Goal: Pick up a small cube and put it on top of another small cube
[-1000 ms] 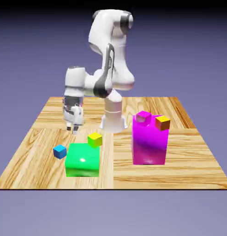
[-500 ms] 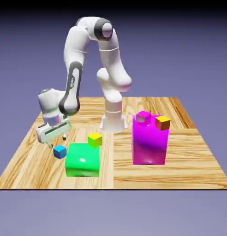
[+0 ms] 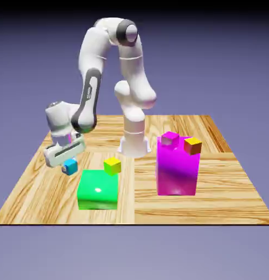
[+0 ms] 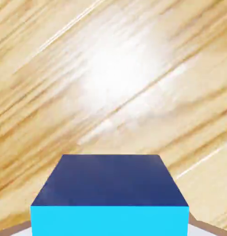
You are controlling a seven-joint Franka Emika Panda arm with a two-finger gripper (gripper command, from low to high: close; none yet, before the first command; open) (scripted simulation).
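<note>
The small blue cube (image 3: 70, 166) is being held between the fingers of the claw (image 3: 69, 165), which is being kept pinched on it; the cube is being carried clear of the counter (image 3: 158, 210), just above the wood near the exterior view's left side. In the hand view the small blue cube (image 4: 109, 196) is being shown large at the bottom edge, with a dark top face and a bright cyan front face; only bare wood grain of the counter (image 4: 115, 73) is being shown beyond it.

Just beside the held cube, toward the exterior view's right, the big green block (image 3: 97, 190) is being supported by the counter; the small yellow cube (image 3: 112, 165) is being seen at its far right corner.

Well apart, on the exterior view's right, the tall magenta block (image 3: 177, 167) is being supported by the counter; the small magenta-pink cube (image 3: 170, 138) is being carried on its top at the left, and the small orange cube (image 3: 192, 145) is being carried at the right.

The white arm (image 3: 90, 93) is being bent over from its base (image 3: 134, 143) near the middle of the counter down to the claw.
</note>
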